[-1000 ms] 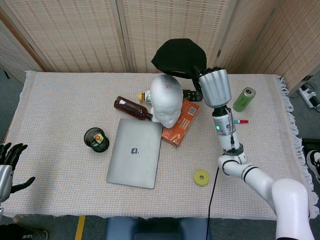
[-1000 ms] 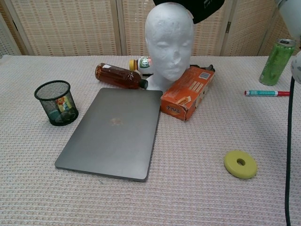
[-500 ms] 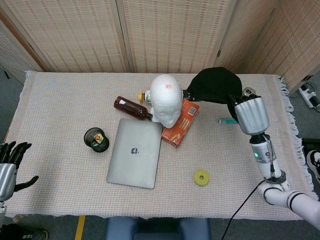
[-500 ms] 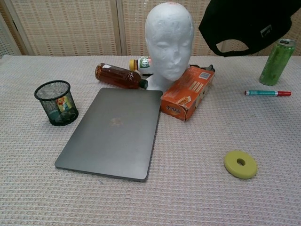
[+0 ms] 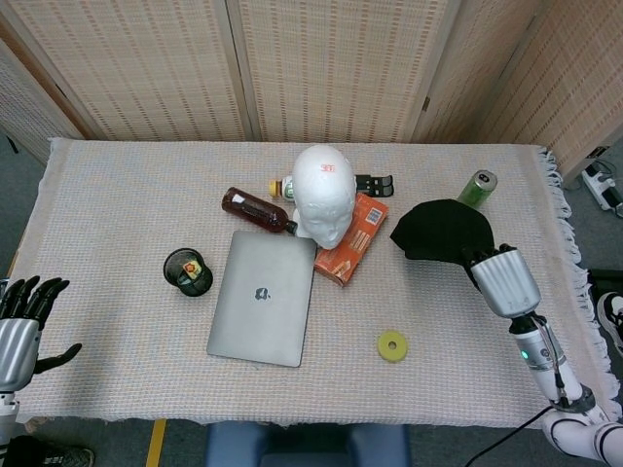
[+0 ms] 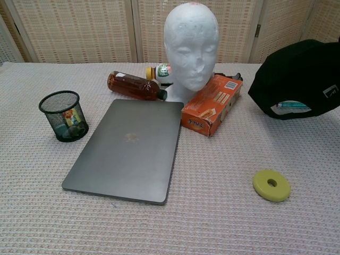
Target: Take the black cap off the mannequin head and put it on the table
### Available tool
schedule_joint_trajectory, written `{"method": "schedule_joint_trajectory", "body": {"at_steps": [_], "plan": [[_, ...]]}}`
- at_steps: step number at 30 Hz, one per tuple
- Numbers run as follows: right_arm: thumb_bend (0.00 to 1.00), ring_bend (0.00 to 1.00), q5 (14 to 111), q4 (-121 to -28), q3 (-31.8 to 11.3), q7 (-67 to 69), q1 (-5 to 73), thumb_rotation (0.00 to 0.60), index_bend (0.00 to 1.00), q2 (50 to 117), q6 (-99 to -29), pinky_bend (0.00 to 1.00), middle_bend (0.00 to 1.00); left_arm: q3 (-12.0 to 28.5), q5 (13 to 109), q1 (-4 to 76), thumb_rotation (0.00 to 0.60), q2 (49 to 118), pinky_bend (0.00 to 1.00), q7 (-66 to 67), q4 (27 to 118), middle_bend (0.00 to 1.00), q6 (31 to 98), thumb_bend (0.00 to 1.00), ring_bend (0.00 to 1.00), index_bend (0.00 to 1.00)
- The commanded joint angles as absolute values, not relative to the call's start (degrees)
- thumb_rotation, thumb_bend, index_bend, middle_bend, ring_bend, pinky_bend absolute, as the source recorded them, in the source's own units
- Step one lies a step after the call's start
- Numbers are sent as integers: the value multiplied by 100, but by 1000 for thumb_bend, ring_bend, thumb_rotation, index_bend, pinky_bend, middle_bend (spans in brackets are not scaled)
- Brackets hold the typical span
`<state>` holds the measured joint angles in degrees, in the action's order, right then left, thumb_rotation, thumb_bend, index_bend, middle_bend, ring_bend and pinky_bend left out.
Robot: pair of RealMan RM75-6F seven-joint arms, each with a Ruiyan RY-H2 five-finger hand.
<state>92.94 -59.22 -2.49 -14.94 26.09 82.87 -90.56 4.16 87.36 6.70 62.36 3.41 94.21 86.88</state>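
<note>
At the bench's [image 5: 117,195] right side, the right hand [image 5: 504,280] holds the black cap [image 5: 443,232], fingers clamped on its rim, low above a pen [image 6: 291,105]; releasing here risks an uneven rest.

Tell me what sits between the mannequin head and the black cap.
The orange box lies between the mannequin head and the cap, leaning against the head's base; then bare tablecloth to the cap. Both views show it.
</note>
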Motion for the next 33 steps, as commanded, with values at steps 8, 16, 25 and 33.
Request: {"method": "schedule_joint_trajectory", "body": {"at_steps": [8, 16, 25, 33], "plan": [[746, 856, 9418, -4397, -250, -1291, 2771, 600, 807, 9568, -8683, 899, 806, 381, 8711, 627, 600, 6240, 95, 294, 9378, 170, 8711, 52, 70, 164], [291, 579, 8969, -4528, -387, -849, 2759, 411, 68, 9842, -7962, 758, 508, 373, 8662, 602, 600, 6234, 95, 262, 9335, 161, 8706, 52, 64, 164], [0, 32, 8513, -6446, -444, -1010, 2694, 289, 0, 8722, -7136, 274, 0, 354, 8666, 616, 600, 6265, 95, 232, 9288, 150, 8662, 51, 53, 164], [0, 91, 8785, -7816, -357, -1576, 2390, 357, 0, 7649, -7672, 258, 29, 348, 8619, 651, 600, 6254, 95, 231, 9305, 147, 8559, 52, 54, 163]]}}
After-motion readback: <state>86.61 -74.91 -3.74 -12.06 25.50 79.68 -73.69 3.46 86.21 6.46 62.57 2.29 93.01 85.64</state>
